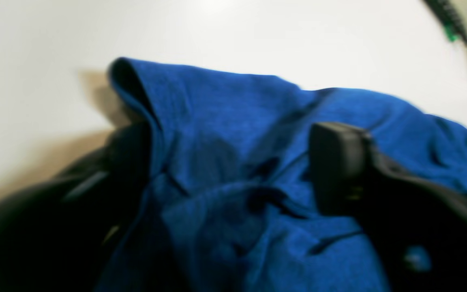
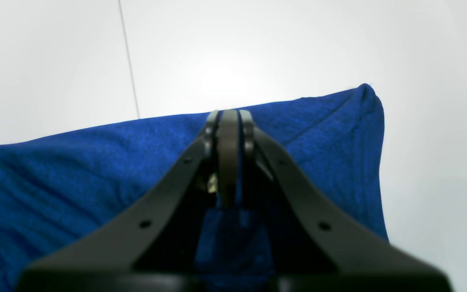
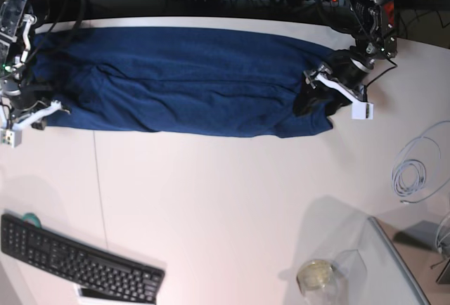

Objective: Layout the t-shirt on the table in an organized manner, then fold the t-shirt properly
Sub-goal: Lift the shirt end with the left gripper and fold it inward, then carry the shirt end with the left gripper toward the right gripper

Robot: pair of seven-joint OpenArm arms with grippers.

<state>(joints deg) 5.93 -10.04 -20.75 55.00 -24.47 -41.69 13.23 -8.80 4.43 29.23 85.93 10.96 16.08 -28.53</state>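
The dark blue t-shirt (image 3: 183,73) lies as a long wrinkled band across the far side of the white table (image 3: 225,199). My right gripper (image 3: 35,112) is at the band's left end. In the right wrist view this gripper (image 2: 229,115) is shut, with its fingers empty above the blue cloth (image 2: 75,174) near a folded corner. My left gripper (image 3: 318,94) hangs over the bunched right end. In the blurred left wrist view its fingers (image 1: 339,162) stand wide apart over the rumpled fabric (image 1: 217,227), holding nothing that I can make out.
A black keyboard (image 3: 77,263) lies at the near left. A grey translucent tray (image 3: 390,263) with a round glass (image 3: 316,275) beside it sits at the near right. A coiled white cable (image 3: 415,168) rests at the right edge. A thin seam (image 3: 98,185) crosses the tabletop.
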